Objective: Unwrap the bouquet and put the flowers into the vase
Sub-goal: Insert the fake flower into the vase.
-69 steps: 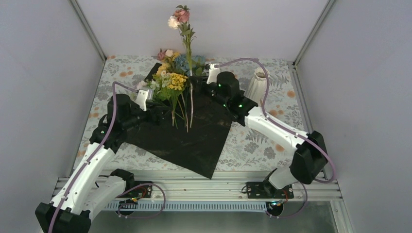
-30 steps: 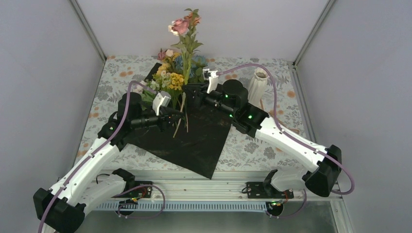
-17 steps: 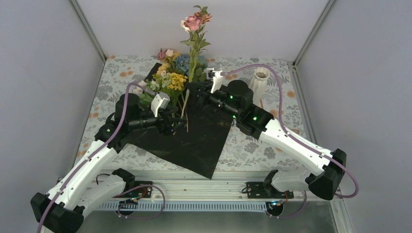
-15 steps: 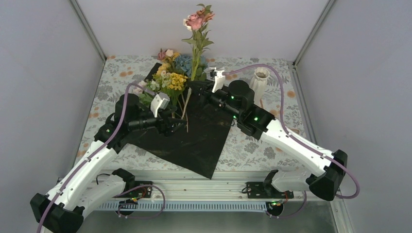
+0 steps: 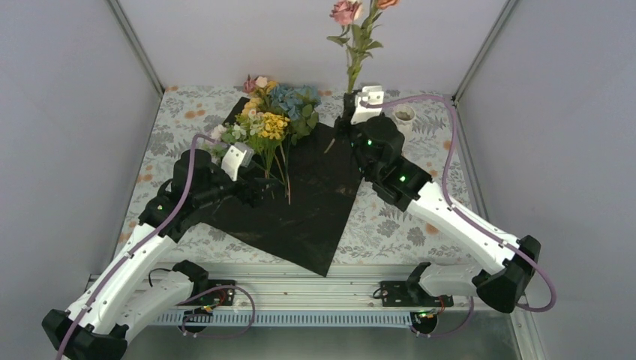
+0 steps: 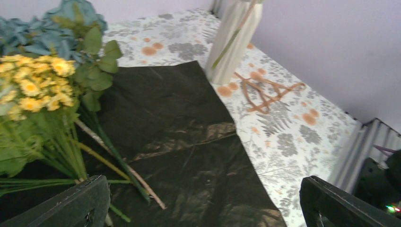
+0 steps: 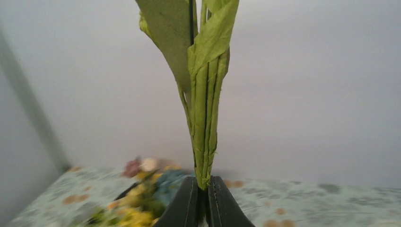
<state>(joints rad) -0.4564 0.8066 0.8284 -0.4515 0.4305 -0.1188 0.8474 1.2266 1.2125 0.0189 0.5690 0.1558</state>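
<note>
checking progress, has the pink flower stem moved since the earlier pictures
Yes. The pink flower stem, in the right end effector, has shifted right from above the black sheet to just beside the vase.

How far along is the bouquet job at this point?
Done: the black square sheet lies spread flat, bouquet unwrapped. In hand: right gripper shut on one pink-bloomed stem, upright near the ribbed white vase. Remaining: that stem and the loose mixed flowers on the sheet; left gripper open.

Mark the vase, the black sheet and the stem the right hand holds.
vase (image 6: 232,40): left wrist view, ribbed body.
black sheet (image 5: 315,210): top view, bare middle.
stem (image 7: 206,123): right wrist view, folded leaves.
</note>
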